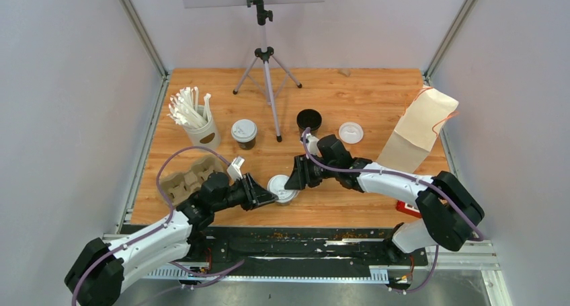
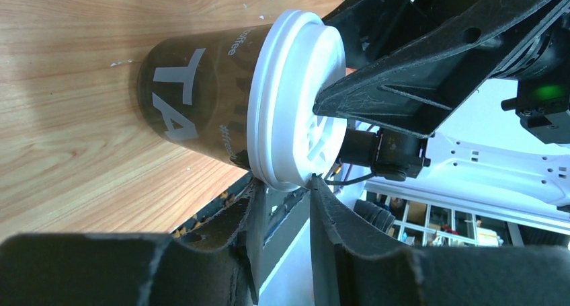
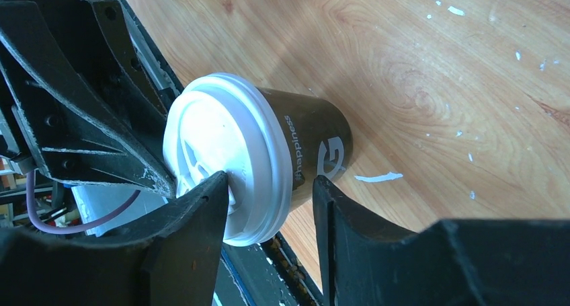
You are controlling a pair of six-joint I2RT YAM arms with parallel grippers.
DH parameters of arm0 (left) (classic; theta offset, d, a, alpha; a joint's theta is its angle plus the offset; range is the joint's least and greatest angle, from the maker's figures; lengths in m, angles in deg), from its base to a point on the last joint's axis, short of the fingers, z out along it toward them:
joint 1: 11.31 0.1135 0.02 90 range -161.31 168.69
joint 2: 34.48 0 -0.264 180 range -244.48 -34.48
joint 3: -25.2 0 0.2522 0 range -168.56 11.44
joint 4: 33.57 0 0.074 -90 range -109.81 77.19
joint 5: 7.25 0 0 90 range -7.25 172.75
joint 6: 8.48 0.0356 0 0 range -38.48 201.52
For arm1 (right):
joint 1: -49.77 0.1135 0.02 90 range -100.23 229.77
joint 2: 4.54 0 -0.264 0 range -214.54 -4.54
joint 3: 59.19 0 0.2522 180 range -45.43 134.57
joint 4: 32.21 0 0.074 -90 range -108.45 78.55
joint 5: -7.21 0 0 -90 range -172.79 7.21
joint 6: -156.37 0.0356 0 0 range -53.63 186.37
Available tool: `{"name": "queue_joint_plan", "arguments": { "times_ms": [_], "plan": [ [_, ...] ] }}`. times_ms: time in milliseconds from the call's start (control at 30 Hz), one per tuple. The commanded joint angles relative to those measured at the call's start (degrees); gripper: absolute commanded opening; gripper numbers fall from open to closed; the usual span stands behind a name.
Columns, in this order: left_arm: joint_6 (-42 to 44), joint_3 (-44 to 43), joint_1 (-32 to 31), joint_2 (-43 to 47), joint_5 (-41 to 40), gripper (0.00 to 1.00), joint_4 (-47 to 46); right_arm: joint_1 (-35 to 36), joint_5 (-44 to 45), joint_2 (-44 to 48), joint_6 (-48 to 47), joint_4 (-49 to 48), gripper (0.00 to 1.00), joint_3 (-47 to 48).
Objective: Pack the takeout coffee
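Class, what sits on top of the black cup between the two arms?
A white lid caps the black cup, with fingers of both arms at its rim. The cup's contents are hidden.

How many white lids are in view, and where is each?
3: one lid on the cup between the end effectors, one lid on the cup beside the straws, one loose lid right of the open cup.

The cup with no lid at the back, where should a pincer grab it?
Probably round its black side wall, coming in level from the near side. The open cup stands upright, its mouth facing up, and nothing crowds its near side. Squeeze gently below the rim: the round paper wall could crush, and a grip on the rim might tip it.
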Motion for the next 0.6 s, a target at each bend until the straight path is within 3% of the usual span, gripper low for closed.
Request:
{"name": "queue_joint_plan", "arguments": {
  "times_ms": [0,100,200,367,567],
  "plan": [
    [5.38,1.09,-1.11,-0.62,-6.82,0.26,11.74,0.43,3.31,-4.04,-1.70,1.49,0.47,-2.93],
    [4.42,0.27,-2.14,0.57,-6.65,0.28,9.51,0.36,1.49,-5.11,-4.53,1.52,0.47,-1.53],
    [6.59,-3.99,-2.22,1.93,-6.95,0.46,12.31,0.07,0.37,-5.86,-8.57,4.69,0.47,1.86],
    [11.22,-8.65,-2.08,3.77,-10.69,0.60,21.63,-1.66,-5.10,-7.46,-14.68,8.13,0.49,6.26],
    [16.34,-14.89,1.26,6.66,-12.98,0.68,30.49,-2.94,-8.18,-9.08,-20.25,13.89,0.51,11.06]
  ]
}}
